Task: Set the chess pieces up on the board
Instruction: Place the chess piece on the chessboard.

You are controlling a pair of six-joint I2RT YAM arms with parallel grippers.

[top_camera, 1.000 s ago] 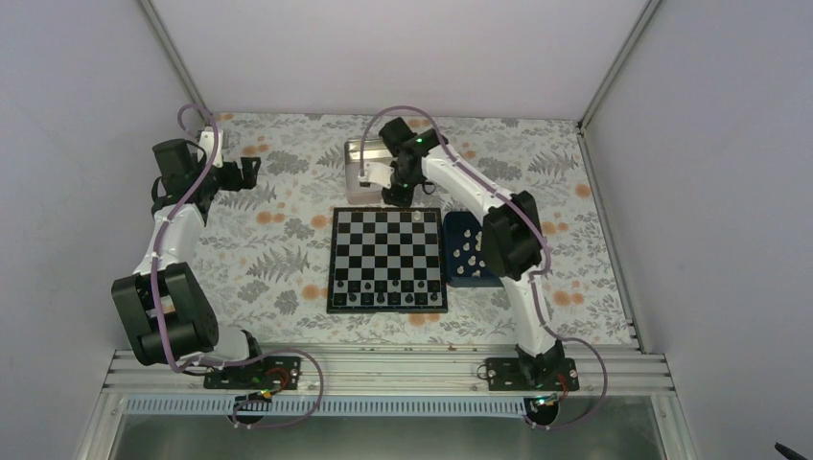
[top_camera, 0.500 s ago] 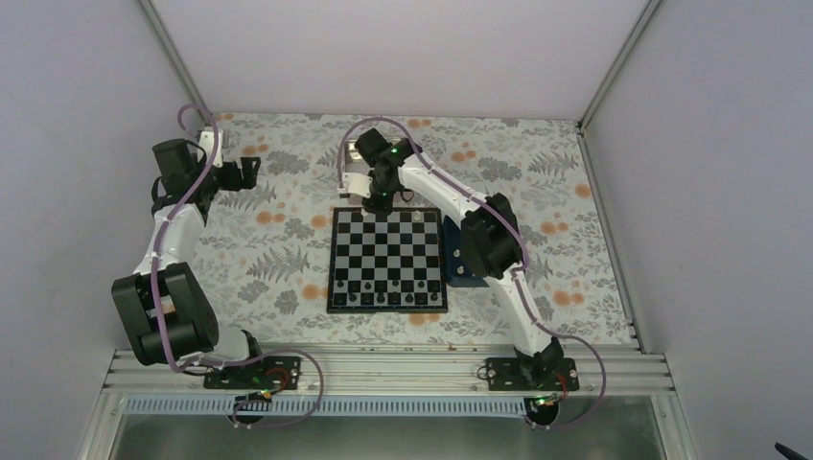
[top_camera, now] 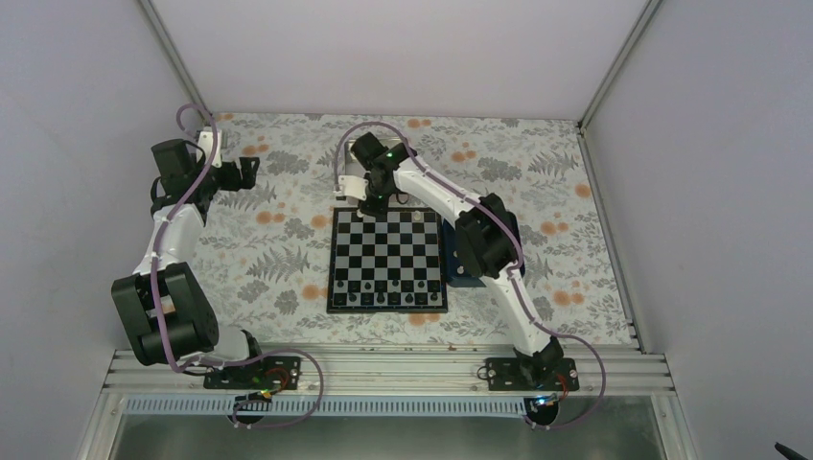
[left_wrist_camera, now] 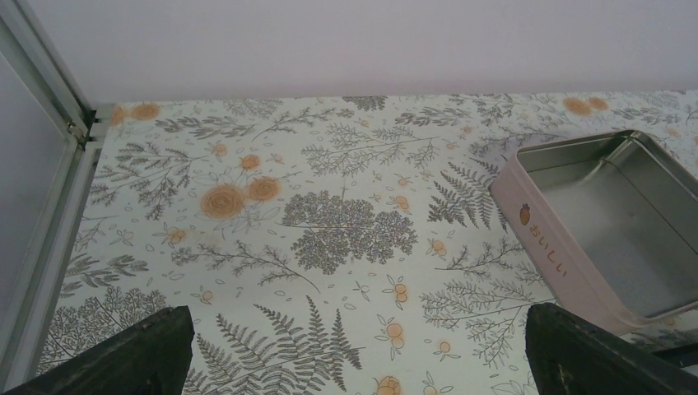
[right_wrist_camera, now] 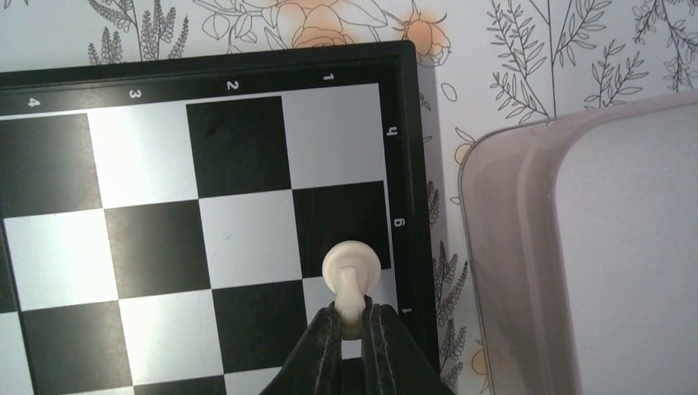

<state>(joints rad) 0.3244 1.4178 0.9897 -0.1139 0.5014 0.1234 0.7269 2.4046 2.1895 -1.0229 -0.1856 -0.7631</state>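
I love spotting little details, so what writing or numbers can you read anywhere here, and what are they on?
"1", "2", "3", "4": on the board, along one border.
Letters on the adjoining border: turned sideways, probably "h" and "g"; a third is unclear.
"おいしい", beside a small fruit picture: on the pink tin, side wall.
Nothing on the chess piece.

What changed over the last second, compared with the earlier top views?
The right gripper, jaws shut on a white chess piece, swung left along the far edge of the board, toward its far-left corner. Its elbow now covers most of the blue tray. The left gripper stayed put, jaws open, and the board did not move.
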